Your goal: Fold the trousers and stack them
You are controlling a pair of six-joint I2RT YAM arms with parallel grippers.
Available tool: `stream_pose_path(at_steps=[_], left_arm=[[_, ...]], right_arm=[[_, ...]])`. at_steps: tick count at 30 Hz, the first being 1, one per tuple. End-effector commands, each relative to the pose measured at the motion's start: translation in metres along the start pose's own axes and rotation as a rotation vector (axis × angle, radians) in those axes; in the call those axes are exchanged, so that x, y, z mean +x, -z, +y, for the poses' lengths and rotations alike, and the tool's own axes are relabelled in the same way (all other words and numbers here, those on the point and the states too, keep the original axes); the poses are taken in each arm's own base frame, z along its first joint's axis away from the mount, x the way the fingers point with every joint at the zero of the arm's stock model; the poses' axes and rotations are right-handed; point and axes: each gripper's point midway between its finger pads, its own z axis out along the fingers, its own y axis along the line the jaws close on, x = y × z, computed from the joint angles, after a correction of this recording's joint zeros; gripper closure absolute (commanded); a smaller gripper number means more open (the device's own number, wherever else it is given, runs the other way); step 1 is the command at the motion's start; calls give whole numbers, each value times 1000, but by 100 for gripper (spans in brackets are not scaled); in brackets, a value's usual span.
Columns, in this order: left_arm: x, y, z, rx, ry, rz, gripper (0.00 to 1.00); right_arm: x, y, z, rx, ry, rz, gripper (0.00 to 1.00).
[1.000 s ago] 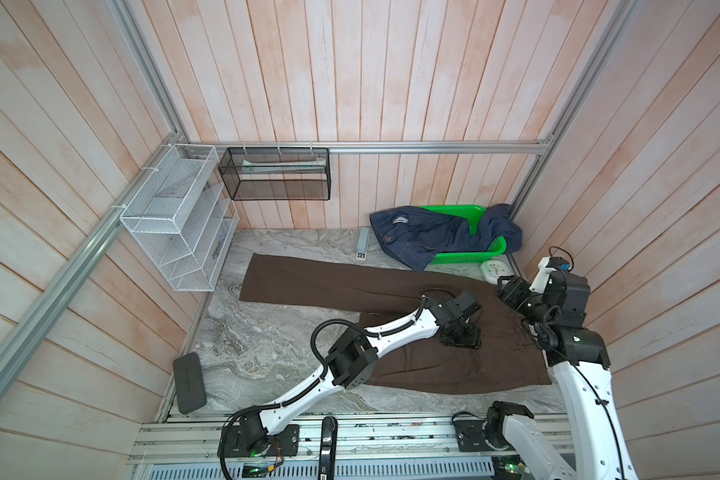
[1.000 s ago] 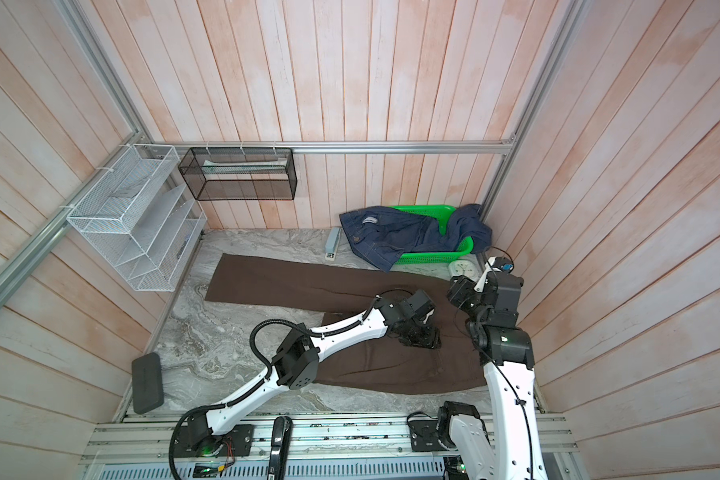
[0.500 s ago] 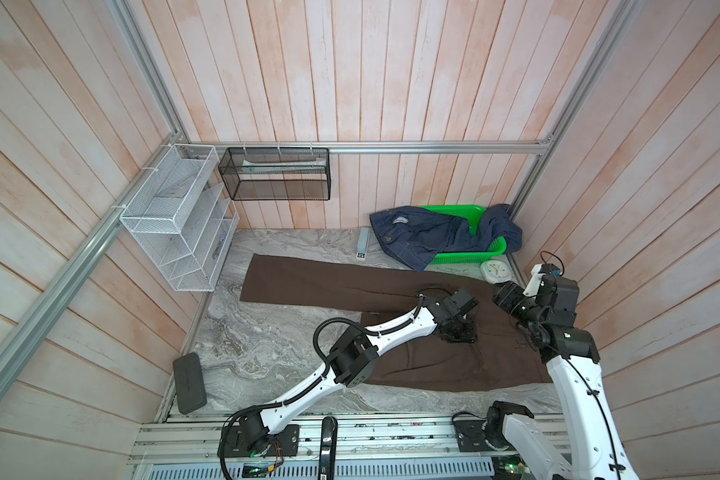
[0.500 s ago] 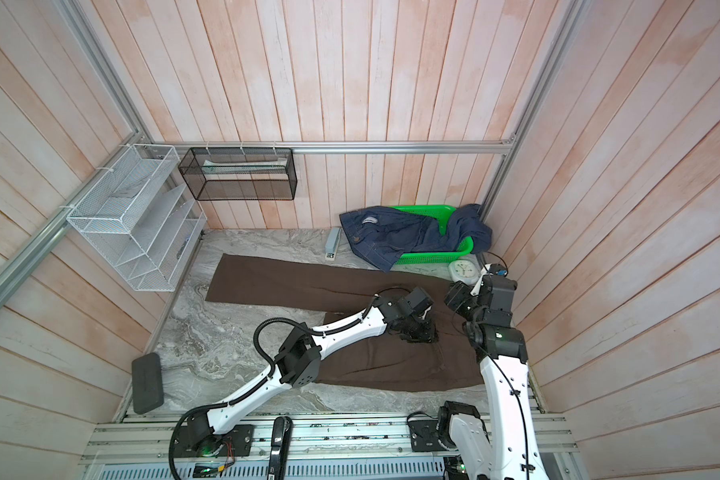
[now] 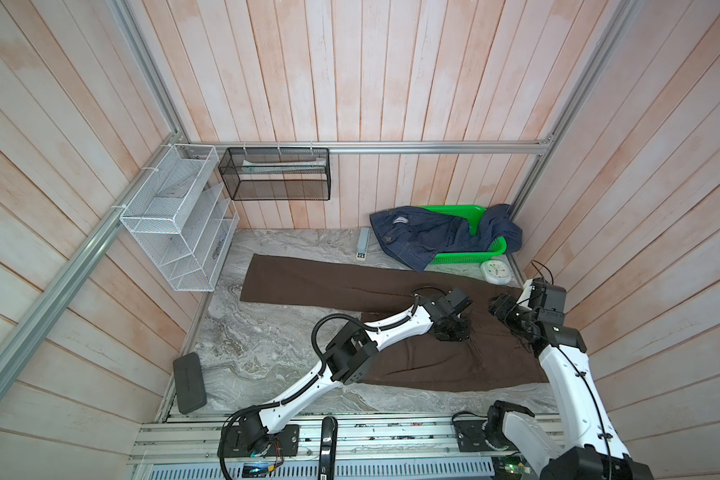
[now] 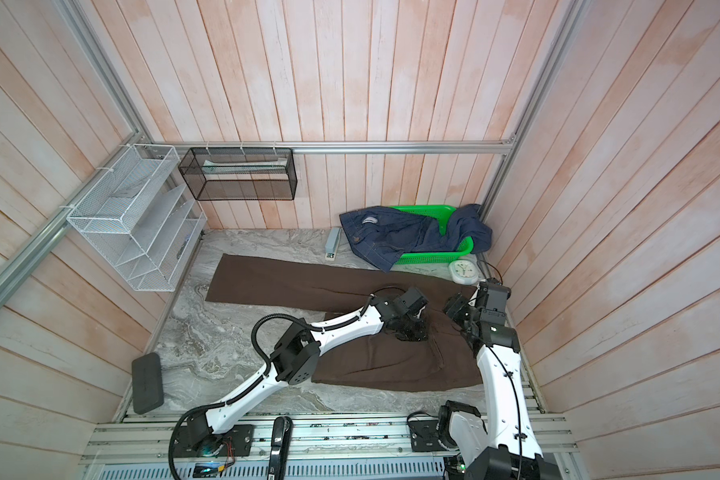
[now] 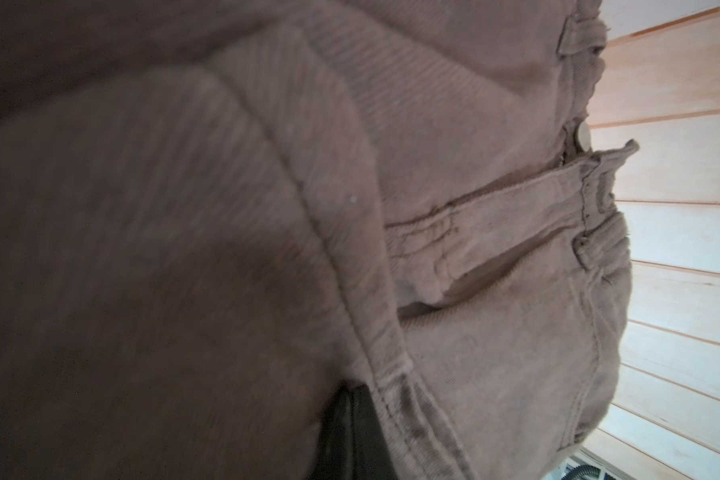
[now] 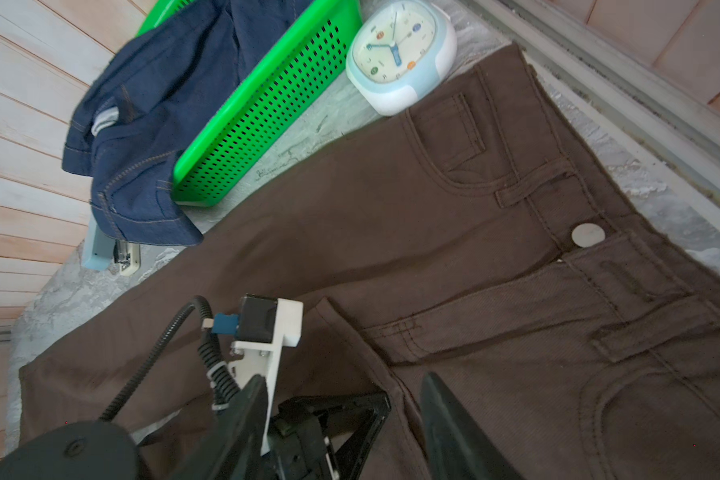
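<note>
Black pad [image 5: 189, 384] at 7 o'clock on marble table [image 5: 267, 345]; the trousers [image 5: 425, 361] lie flat across the table, 4 o'clock to 10 o'clock, waist toward 3 o'clock, far leg long, near half ends shorter; left gripper [image 5: 454, 332] reaches past centre, down on the crotch area, jaws closed pinching brown cloth, which is bunched right up to its wrist camera; right gripper [image 5: 494, 304] just at its 3 o'clock, above the waist area, jaws apart, nothing between them; pale button [image 8: 588, 235] on the waistband; clock [image 5: 494, 272] just beside the waist edge, 2 o'clock; green basket [image 5: 466, 258] at 1 o'clock, blue jeans [image 5: 425, 237] draped over it; white wire rack [image 5: 175, 220] on the wall at 10 o'clock.
</note>
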Motion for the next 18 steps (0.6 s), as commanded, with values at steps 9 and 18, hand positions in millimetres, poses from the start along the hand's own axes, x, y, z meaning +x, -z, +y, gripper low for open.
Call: stream_pose_path(at_steps=[9,18], left_arm=[[-2,25,91,-174,121,-11,100],[1,45,74,-110,97,-17,85]], right_arm=[[89,-51,-35,44,-102,346,38],[128,-62,-9,-65,-55,502,40]])
